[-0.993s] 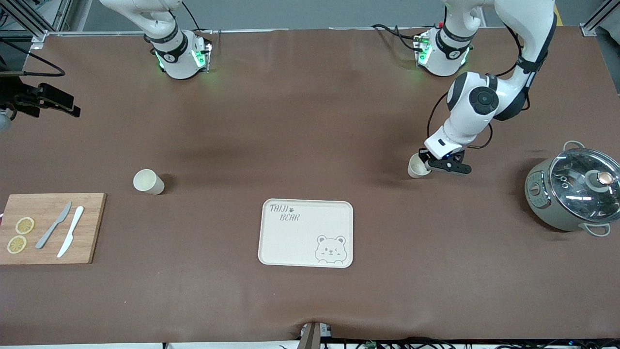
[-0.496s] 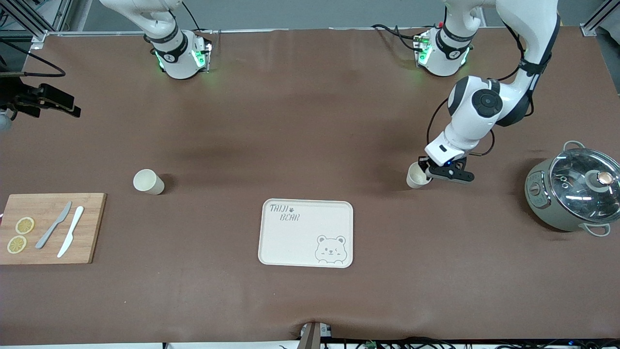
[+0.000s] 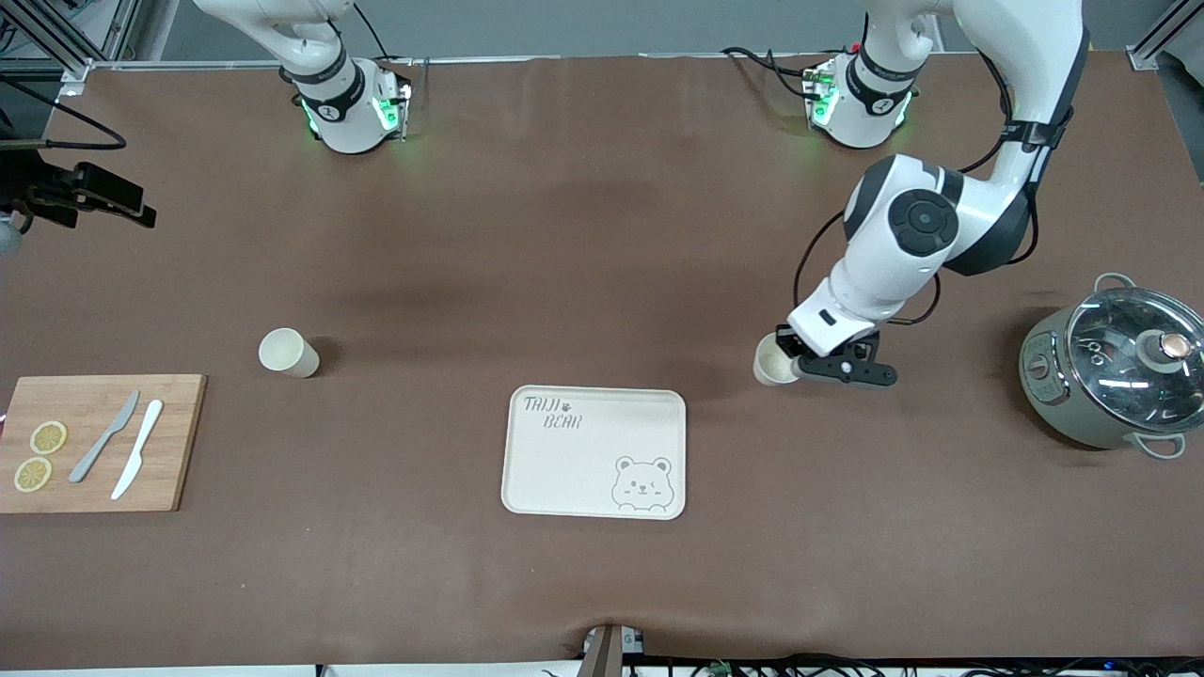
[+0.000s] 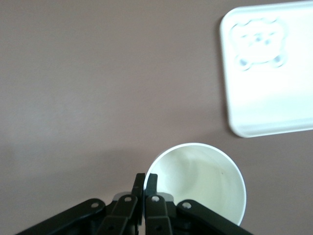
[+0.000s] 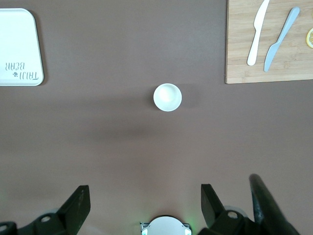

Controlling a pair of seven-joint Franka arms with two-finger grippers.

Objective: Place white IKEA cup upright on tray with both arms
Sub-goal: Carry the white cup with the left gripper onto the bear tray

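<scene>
White cup point(image 3: 773, 363), upright with its mouth open upward, held above the brown bench top over the bare cloth just off the tray's corner toward the left arm's end; the wrist view shows its rim point(image 4: 198, 182) pinched at one side. Left gripper point(image 3: 801, 365), fingers point(image 4: 145, 182) drawn together and clamped on the cup's wall, one inside the rim and one outside; it hangs over the bench between the tray and the pot.

Tray point(image 3: 594, 452), cream with a raised rim, lies flat at the middle of the bench's length, toward the edge nearest the front camera; the "TAIJI BEAR" lettering sits at one corner and the winking bear at the diagonal corner. Its surface carries nothing.

Second white cup point(image 3: 287, 354), upright on the bench toward the right arm's end, well apart from the tray and near the cutting board's corner. Right gripper point(image 5: 142, 208), fingers spread wide apart, waits high over the bench edge at the right arm's base, with this cup below it.

Cutting board point(image 3: 96, 444), wooden, at the right arm's end of the bench, bearing two knives point(image 3: 122, 448) and two lemon slices point(image 3: 39, 455). Pot point(image 3: 1113, 370), grey with a glass lid, at the left arm's end.
</scene>
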